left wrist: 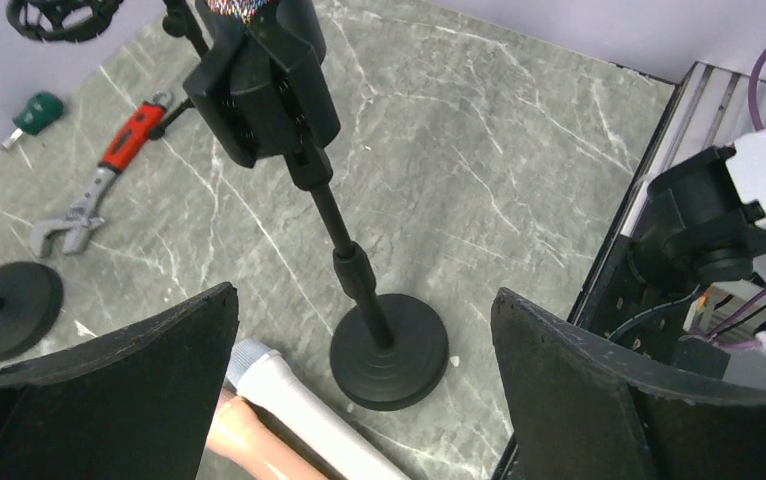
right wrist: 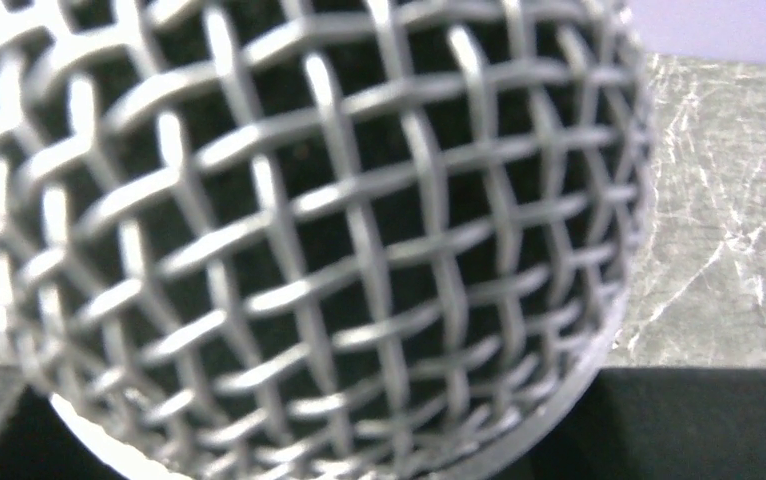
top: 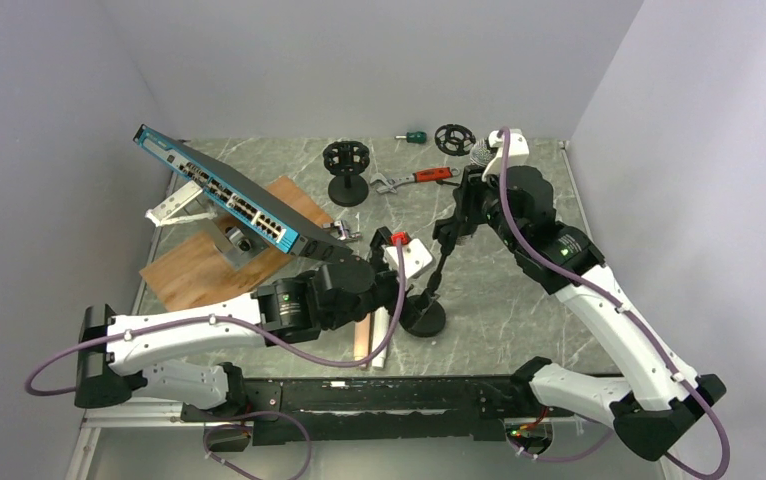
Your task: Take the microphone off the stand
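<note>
The black microphone stand has its round base (top: 424, 318) near the table's front, and its pole (top: 441, 262) leans up to the right. The microphone's silver mesh head (top: 482, 152) sticks out above my right gripper (top: 471, 200), which is shut round the microphone body at the top of the stand. The mesh head (right wrist: 299, 230) fills the right wrist view and hides the fingers. My left gripper (top: 404, 295) is open and empty, hovering well above the base (left wrist: 389, 355) with its fingers (left wrist: 109, 390) either side. I cannot tell whether the microphone still sits in the clip (left wrist: 259, 85).
A white tube (left wrist: 299, 410) and a peach tube (left wrist: 249, 445) lie left of the base. A blue network switch (top: 229, 200) leans over a wooden board (top: 199, 270). A second stand with a black spool (top: 347, 175), a red-handled wrench (top: 414, 178), a green-handled tool (top: 414, 137) and another spool (top: 452, 138) lie at the back.
</note>
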